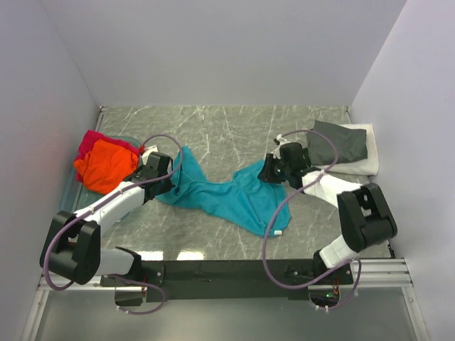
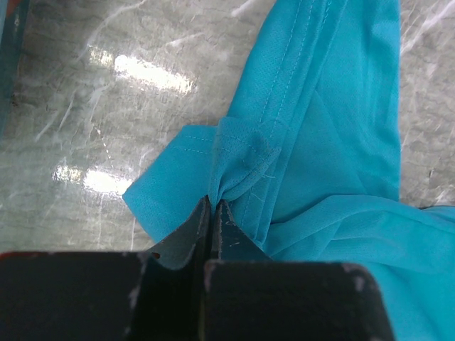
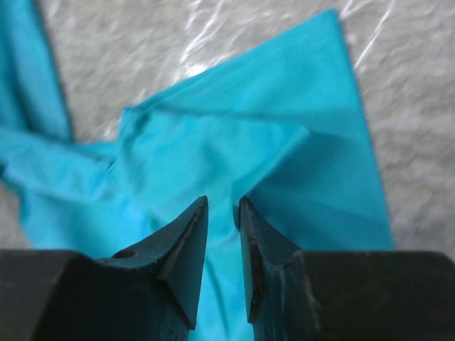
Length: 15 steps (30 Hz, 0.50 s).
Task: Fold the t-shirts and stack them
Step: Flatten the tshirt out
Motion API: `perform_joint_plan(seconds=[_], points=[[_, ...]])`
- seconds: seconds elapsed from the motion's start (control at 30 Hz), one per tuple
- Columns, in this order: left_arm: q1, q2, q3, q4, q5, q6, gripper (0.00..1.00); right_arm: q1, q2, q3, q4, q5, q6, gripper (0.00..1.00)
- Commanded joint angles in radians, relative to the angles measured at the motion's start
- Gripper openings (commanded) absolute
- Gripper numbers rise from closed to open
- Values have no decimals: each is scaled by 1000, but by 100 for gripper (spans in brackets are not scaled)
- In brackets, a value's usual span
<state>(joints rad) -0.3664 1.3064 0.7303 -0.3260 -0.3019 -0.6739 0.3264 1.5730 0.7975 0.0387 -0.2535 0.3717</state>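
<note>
The teal t-shirt point(image 1: 234, 199) lies crumpled across the middle of the table, stretched between both grippers. My left gripper point(image 1: 172, 176) is shut on a bunched seam at its left end; the left wrist view shows the jaws point(image 2: 213, 200) pinching the teal cloth point(image 2: 334, 142). My right gripper point(image 1: 269, 170) is at the shirt's right end. Its jaws point(image 3: 222, 202) stand slightly apart over the teal cloth point(image 3: 234, 135), with cloth showing in the gap. The orange shirt point(image 1: 106, 167) and the magenta-red shirt point(image 1: 91, 141) are heaped at the left. The dark grey shirt point(image 1: 338, 145) lies on the white shirt point(image 1: 364, 165) at the right.
A clear bluish plastic tub point(image 1: 71, 195) holds the orange and magenta-red shirts at the left wall; its edge shows in the left wrist view point(image 2: 11, 42). White walls close in the marble table point(image 1: 213, 128) on three sides.
</note>
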Motion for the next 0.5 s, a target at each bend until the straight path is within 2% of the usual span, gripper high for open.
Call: perform_joint_plan(seconds=[0.0, 0.1, 0.2, 0.47], points=[[-3, -7, -11, 21, -2, -6, 1, -4, -131, -46, 55, -64, -27, 32], [-3, 8, -14, 34, 10, -7, 1, -6, -172, -96, 12, -50, -48, 31], [-3, 24, -14, 50, 33, -9, 1, -7, -168, -119, -19, 28, -40, 31], [-5, 18, -8, 30, 27, -6, 1, -12, -61, -49, 7, 39, -33, 40]])
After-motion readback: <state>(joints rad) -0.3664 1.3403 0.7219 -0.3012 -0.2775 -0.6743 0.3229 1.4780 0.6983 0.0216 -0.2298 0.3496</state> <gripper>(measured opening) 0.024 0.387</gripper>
